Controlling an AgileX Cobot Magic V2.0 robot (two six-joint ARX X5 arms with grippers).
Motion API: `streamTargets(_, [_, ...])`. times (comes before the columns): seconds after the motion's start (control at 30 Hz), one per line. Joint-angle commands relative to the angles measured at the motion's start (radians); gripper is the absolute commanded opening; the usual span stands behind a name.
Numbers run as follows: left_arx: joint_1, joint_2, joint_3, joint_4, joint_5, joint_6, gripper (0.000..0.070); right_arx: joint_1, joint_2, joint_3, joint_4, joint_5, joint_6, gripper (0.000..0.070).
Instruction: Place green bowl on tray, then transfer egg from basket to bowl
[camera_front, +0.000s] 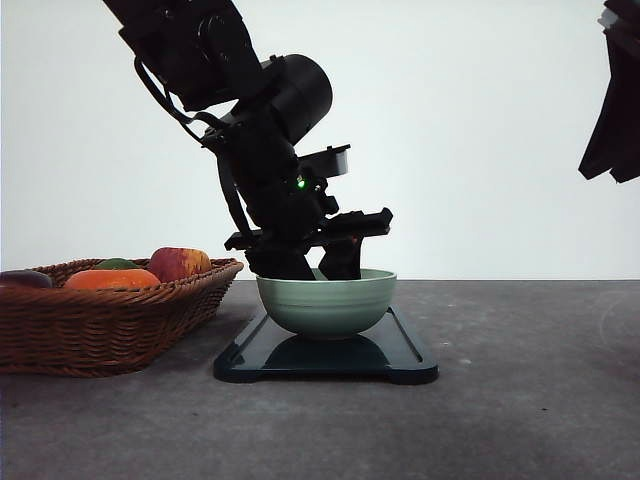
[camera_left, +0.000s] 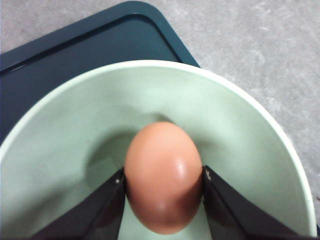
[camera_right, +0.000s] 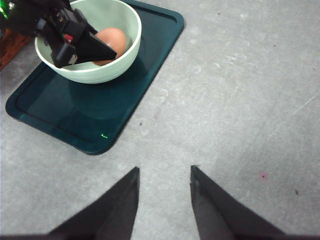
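The left gripper (camera_left: 163, 186) is clamped on the egg (camera_left: 163, 176), one dark finger pressed against each flank, and it reaches down inside the green bowl (camera_front: 326, 302) from above at a slant. In the left wrist view the egg sits between the fingers with its long axis running along them, narrower end pointing away toward the far wall of the bowl; whether its underside already rests on the bowl's floor cannot be told, though it looks very close. The move ahead appears to be a simple release, and what it turns on is that the egg lies directly below and between the fingertips, deep under the rim, so once the fingers part it has little room to drop or roll. The bowl stands on the tray (camera_front: 405, 358), toward its back half, which marks the first part of the task as done. The right gripper (camera_right: 162, 200) hangs parted and empty over bare table, well apart from the tray, so the left arm is plainly the nearer one. The basket (camera_front: 110, 325) sits to the left of the tray, holding other fruit-like items. The table (camera_front: 520, 400) is a mottled grey surface, and behind it stands a plain white wall.
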Motion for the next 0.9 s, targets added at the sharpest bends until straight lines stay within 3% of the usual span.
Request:
streamTargets(0.0, [-0.010, 0.026, 0.021, 0.005, -0.006, 0.018, 0.0232, 0.005, 0.008, 0.002, 0.006, 0.000, 0.010, 0.0199])
streamTargets(0.23, [-0.012, 0.026, 0.021, -0.005, -0.006, 0.025, 0.0283, 0.005, 0.008, 0.002, 0.006, 0.000, 0.010, 0.0199])
streamTargets(0.4, [-0.012, 0.026, 0.021, -0.031, -0.006, 0.045, 0.0367, 0.005, 0.008, 0.002, 0.006, 0.000, 0.010, 0.0199])
streamTargets(0.63, [-0.012, 0.020, 0.041, -0.068, -0.006, 0.043, 0.0368, 0.005, 0.008, 0.002, -0.003, 0.000, 0.011, 0.0199])
streamTargets(0.87, [-0.012, 0.018, 0.191, -0.258, -0.006, 0.043, 0.0368, 0.005, 0.008, 0.002, -0.003, 0.000, 0.010, 0.0199])
